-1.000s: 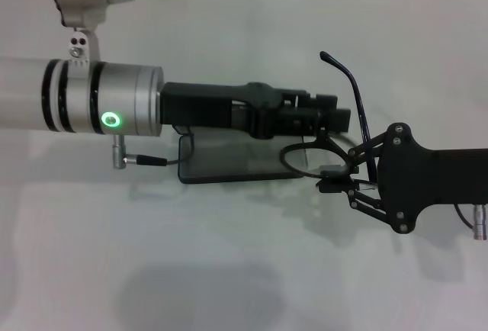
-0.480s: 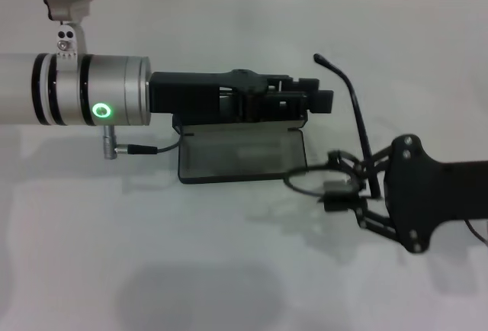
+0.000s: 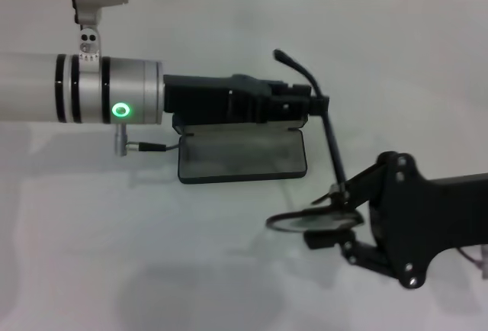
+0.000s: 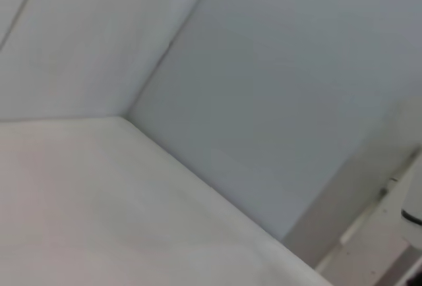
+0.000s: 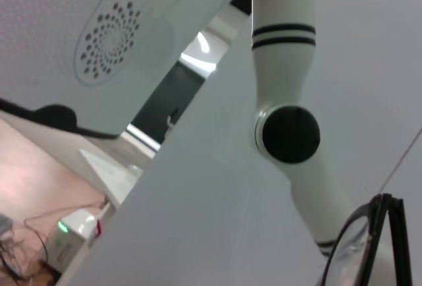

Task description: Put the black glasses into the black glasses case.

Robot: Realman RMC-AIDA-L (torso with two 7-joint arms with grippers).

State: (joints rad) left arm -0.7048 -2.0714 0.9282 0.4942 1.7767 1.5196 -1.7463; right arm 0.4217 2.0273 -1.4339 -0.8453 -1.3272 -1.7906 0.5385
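The black glasses case (image 3: pixel 242 155) lies open on the white table, its dark grey lining facing up. My left gripper (image 3: pixel 309 107) reaches in from the left along the case's far edge. My right gripper (image 3: pixel 329 218) is shut on the black glasses (image 3: pixel 301 222), in front of and to the right of the case, above the table. One lens stands nearly on edge, and a temple arm (image 3: pixel 324 125) sticks up past the case's right end. In the right wrist view the glasses (image 5: pixel 386 223) show at the lower corner. The left wrist view shows none of these things.
The white table (image 3: pixel 152 255) spreads around the case. A thin cable (image 3: pixel 156 146) runs from the left arm near the case's left end. The right wrist view shows a white arm with a black joint (image 5: pixel 287 134).
My right gripper has carried the glasses from over the case's right end toward the front of the table and slightly left. The left gripper has drawn back a little to the left.
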